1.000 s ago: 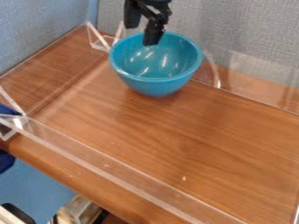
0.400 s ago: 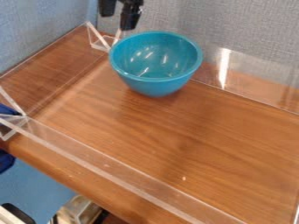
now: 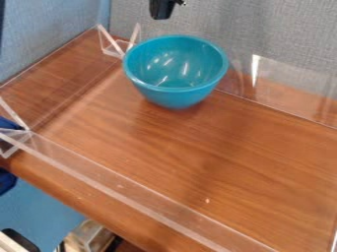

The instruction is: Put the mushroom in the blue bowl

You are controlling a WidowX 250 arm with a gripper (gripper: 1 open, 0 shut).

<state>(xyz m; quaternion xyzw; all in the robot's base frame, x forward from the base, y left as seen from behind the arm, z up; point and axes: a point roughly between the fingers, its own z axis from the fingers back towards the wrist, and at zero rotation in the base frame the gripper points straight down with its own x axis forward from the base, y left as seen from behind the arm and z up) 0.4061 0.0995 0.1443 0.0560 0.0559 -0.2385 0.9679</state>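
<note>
The blue bowl [image 3: 175,71] stands upright on the wooden table [image 3: 198,148], toward its far side; the dark gripper [image 3: 162,14] hangs high above the far side of the bowl, at the top of the view, and it does not touch the rim. Its fingers seem to be pressed together, and I see nothing pinched between them; the mushroom I cannot find in this view, so I cannot tell where it is. By my judgement the placing is probably not finished, and the step in hand is still to get the mushroom into the bowl; the next move asks to keep the arm high and away from the rim, and to confirm where the mushroom is; if it is missing, one must search for it and grasp it.
</note>
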